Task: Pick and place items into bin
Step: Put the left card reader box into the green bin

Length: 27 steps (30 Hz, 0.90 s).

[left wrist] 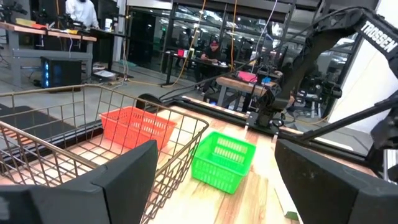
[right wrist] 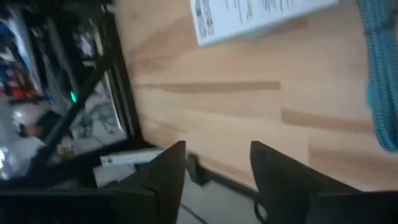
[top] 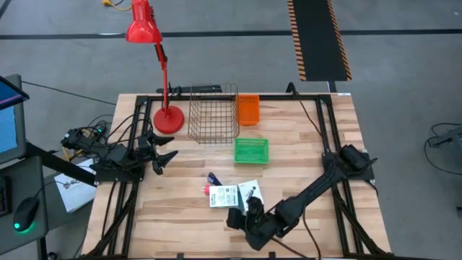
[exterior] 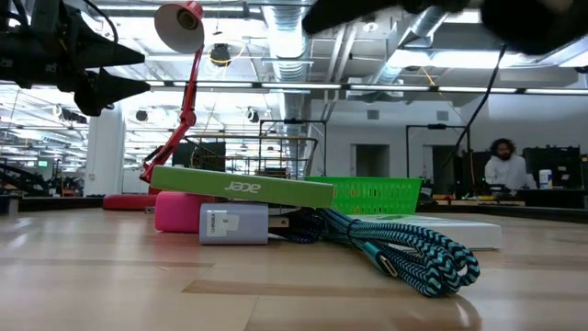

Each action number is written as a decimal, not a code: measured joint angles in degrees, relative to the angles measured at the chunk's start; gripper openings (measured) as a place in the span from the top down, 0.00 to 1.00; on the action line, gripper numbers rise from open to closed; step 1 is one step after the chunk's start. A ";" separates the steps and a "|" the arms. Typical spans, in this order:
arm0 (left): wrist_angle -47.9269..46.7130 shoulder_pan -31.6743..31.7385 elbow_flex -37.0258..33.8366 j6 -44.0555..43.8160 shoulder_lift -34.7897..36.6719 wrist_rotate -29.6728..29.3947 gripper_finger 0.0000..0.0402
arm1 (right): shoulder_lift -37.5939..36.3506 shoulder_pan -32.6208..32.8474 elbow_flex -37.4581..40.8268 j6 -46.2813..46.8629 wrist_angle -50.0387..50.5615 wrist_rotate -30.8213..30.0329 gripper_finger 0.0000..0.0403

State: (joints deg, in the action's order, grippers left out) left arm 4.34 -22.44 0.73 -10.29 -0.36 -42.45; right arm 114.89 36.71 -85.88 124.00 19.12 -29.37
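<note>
Green bin (top: pixel 251 151) sits just above the white packets (top: pixel 232 194); right gripper (top: pixel 236 219), fingers parted, hovers below them; left gripper (top: pixel 166 157) released, waits well left.

Red desk lamp (top: pixel 153 50), background person (exterior: pixel 503 164)

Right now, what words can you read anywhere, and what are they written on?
"acer": on the green-edged box lying atop the pile.
"TROSSEN": on the right robot arm, seen from the left wrist.
Print on the white box: too blurred to read.
Label on the grey plug: too small to read.
</note>
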 joint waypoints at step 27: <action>0.02 0.00 0.00 0.00 0.00 -0.01 0.22 | 0.74 -2.03 -0.07 2.48 9.35 -1.85 0.33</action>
State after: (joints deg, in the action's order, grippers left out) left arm 4.36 -22.44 0.73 -10.28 -0.36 -42.46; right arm 115.63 34.69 -85.95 126.48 28.47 -31.22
